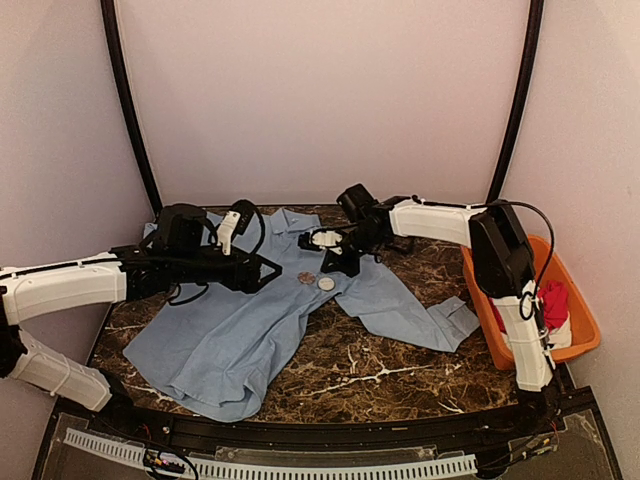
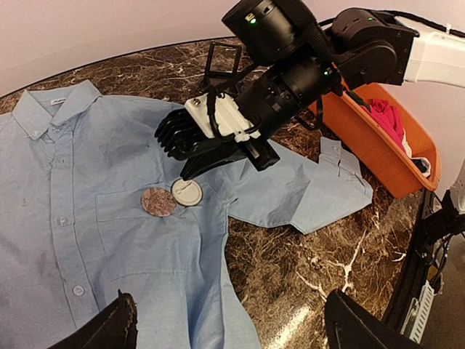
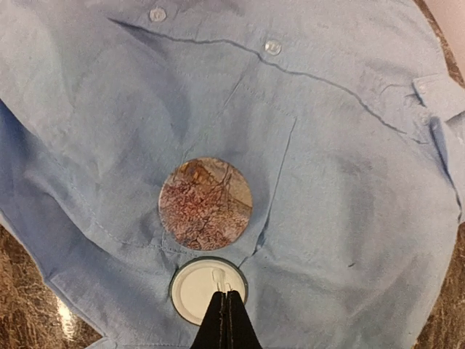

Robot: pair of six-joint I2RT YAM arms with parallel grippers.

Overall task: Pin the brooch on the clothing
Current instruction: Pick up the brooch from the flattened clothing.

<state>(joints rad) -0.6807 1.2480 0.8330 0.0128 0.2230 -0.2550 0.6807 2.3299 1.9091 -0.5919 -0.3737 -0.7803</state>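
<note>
Right wrist view: the right gripper (image 3: 227, 297) has its fingers pressed together, tips just above a white disc (image 3: 195, 289). The disc lies on the light blue shirt (image 3: 349, 182), spread over the marble table (image 1: 390, 375), just beside a round brown-patterned brooch (image 3: 205, 203) at the chest pocket. The left gripper (image 1: 268, 268) hangs spread wide above the shirt, holding nothing. An orange bin (image 1: 585, 335) with a red garment (image 1: 553, 300) stands at the right.

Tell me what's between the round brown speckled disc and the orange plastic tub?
The left wrist view shows a round white disc beside the brown disc, then the light blue cloth shirt's sleeve.
</note>
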